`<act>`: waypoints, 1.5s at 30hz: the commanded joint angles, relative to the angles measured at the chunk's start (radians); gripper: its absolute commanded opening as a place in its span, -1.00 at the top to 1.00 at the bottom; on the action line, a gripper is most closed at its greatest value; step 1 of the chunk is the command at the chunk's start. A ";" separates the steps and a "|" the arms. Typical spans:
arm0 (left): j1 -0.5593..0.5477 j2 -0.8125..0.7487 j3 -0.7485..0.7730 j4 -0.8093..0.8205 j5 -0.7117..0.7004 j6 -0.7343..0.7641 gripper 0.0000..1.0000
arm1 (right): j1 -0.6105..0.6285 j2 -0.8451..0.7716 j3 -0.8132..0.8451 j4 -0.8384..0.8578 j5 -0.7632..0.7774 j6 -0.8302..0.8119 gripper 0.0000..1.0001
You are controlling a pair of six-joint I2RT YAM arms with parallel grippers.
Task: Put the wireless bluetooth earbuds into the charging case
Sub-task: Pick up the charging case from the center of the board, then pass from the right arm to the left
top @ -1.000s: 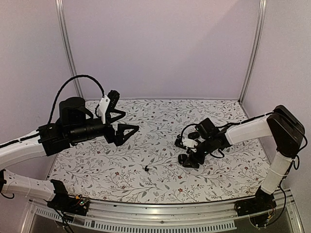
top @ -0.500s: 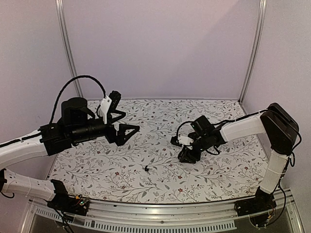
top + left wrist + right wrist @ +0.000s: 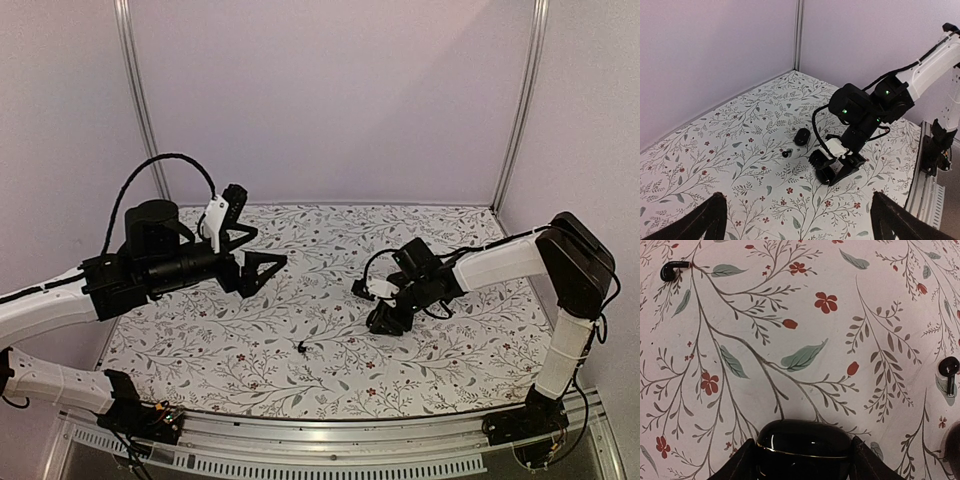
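Floral tablecloth, lilac walls; left gripper gapes open, right gripper clasps the charging case.

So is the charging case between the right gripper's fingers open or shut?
Shut: the charging case has its lid down, with only a thin seam line showing in the right wrist view.

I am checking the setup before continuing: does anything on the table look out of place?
Two tiny black plastic earbuds lie loose and far apart on the floral tablecloth, outside the glossy black pebble-shaped case in the right gripper. Nothing looks damaged or spilled.
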 commanded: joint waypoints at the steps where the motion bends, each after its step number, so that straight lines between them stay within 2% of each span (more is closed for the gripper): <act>1: 0.014 0.014 0.015 0.053 -0.033 -0.003 -0.99 | 0.012 0.008 -0.005 -0.028 0.033 0.021 -0.14; 9: 0.014 0.015 0.005 0.065 -0.052 -0.049 -0.99 | 0.016 -0.053 -0.019 0.011 0.022 0.026 -0.10; 13: 0.021 0.020 -0.010 0.076 -0.108 -0.092 -0.99 | 0.016 -0.086 -0.022 0.029 0.025 0.029 -0.09; 20: 0.054 0.055 -0.036 0.095 -0.063 -0.162 -0.89 | 0.021 -0.167 -0.036 0.074 0.003 0.038 -0.08; 27: 0.089 0.121 -0.079 0.198 0.107 -0.250 -0.62 | 0.094 -0.288 -0.059 0.151 -0.009 0.022 -0.07; 32: 0.088 0.214 -0.044 0.247 0.260 -0.305 -0.36 | 0.195 -0.351 -0.062 0.209 0.065 -0.016 -0.07; 45: 0.049 0.358 0.028 0.308 0.439 -0.381 -0.22 | 0.358 -0.385 -0.039 0.289 0.281 -0.104 -0.08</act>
